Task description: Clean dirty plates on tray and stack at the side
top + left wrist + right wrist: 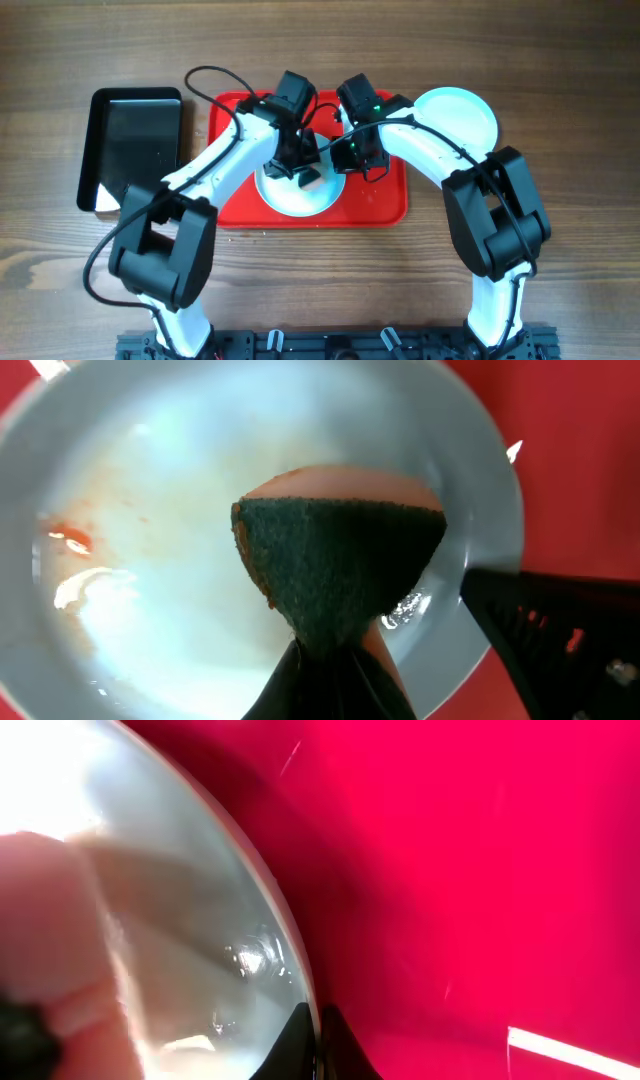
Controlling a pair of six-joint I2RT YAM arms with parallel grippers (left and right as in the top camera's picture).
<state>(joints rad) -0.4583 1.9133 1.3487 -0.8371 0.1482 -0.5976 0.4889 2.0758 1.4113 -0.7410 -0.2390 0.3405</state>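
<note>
- Green sponge (335, 560) clamped between left gripper (325, 678) fingers, pressed on smeared plate (295, 200).
- Rim of same plate, right side, pinched between right gripper (318, 1045) fingers.
- Smeared plate near red tray (385, 200) front edge; second plate (458, 115) beside tray's far right corner.

Glossy plate (200, 480) — wet sheen, rough green scouring sponge (335, 560), shiny red plastic tray (480, 870), matt wooden table (330, 290)

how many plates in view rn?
2: first plate on the red tray; second plate on the table off the tray's far right corner. Another could be stacked underneath.
</note>
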